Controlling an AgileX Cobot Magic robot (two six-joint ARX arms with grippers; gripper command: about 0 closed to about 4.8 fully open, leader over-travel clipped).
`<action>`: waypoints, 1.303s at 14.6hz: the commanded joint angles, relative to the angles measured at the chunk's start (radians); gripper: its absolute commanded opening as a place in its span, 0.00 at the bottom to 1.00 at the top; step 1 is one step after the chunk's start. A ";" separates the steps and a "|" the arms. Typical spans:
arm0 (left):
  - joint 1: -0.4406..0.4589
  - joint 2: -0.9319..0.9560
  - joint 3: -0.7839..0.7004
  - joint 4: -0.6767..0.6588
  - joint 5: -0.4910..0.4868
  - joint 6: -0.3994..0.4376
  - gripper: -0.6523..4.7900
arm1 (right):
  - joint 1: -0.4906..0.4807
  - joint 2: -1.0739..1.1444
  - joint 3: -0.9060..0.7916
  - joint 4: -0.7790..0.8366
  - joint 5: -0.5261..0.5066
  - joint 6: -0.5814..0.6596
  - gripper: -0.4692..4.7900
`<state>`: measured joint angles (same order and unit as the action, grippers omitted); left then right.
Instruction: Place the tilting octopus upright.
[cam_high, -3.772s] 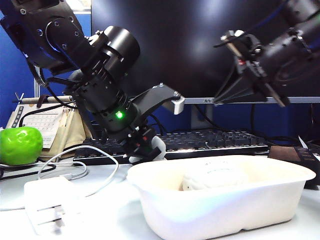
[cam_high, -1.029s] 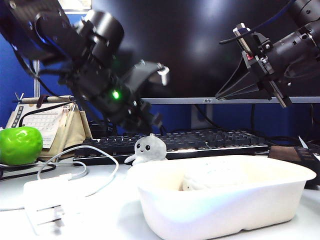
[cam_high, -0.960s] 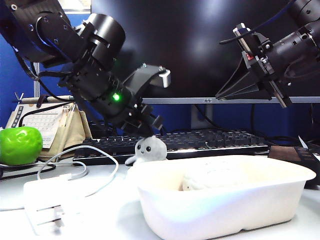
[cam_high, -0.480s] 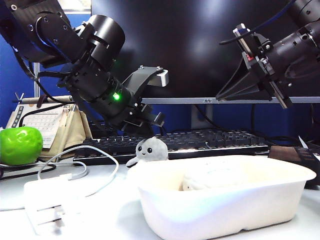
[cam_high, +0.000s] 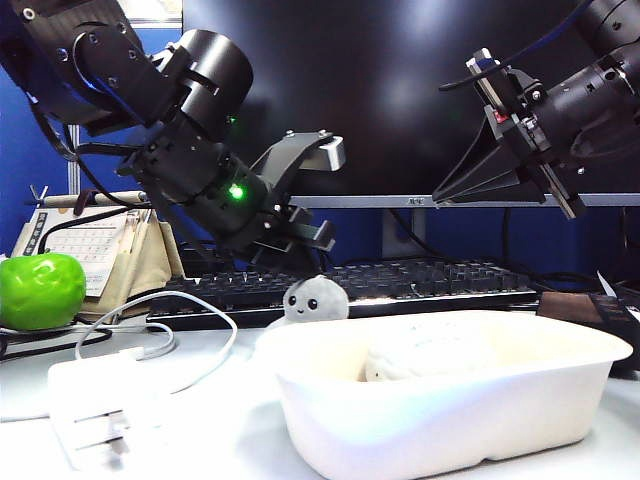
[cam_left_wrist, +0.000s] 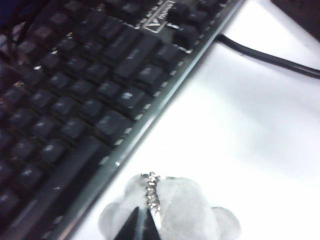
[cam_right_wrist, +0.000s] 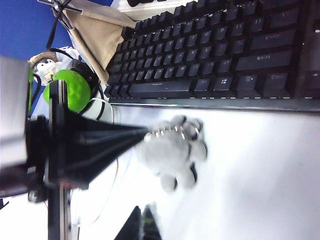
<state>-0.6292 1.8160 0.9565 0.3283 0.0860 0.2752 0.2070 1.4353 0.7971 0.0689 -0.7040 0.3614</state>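
Now the octopus (cam_high: 316, 299) sits a bit further right than a second ago, mid-frame on the desk (cam_high: 200, 420) behind the tub (cam_high: 450, 400), head up. Left claw (cam_high: 318, 240) clenched, holding the toy's bead chain, just above it. Right claw (cam_high: 455, 190) clenched, upper right. Looks nearly done.

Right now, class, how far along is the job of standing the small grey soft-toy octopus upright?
Nearly done: the small grey soft-toy octopus sits dome-up before the black keyboard.
In hand: the left gripper, shut, pinches the toy's bead chain.
Left: release and withdraw. The right gripper, shut, waits high.
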 joint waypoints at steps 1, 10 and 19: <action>-0.034 -0.001 0.002 -0.012 0.008 -0.003 0.11 | 0.000 -0.005 0.004 0.010 -0.005 -0.003 0.08; -0.060 -0.045 0.002 0.034 -0.049 0.002 0.40 | -0.001 -0.005 0.004 0.042 0.004 -0.003 0.08; -0.116 -0.642 0.002 -0.081 -0.191 0.001 0.39 | -0.002 -0.010 0.005 0.095 -0.074 -0.001 0.08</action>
<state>-0.7326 1.2190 0.9558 0.2890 -0.1024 0.2760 0.2054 1.4353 0.7975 0.1452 -0.7322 0.3614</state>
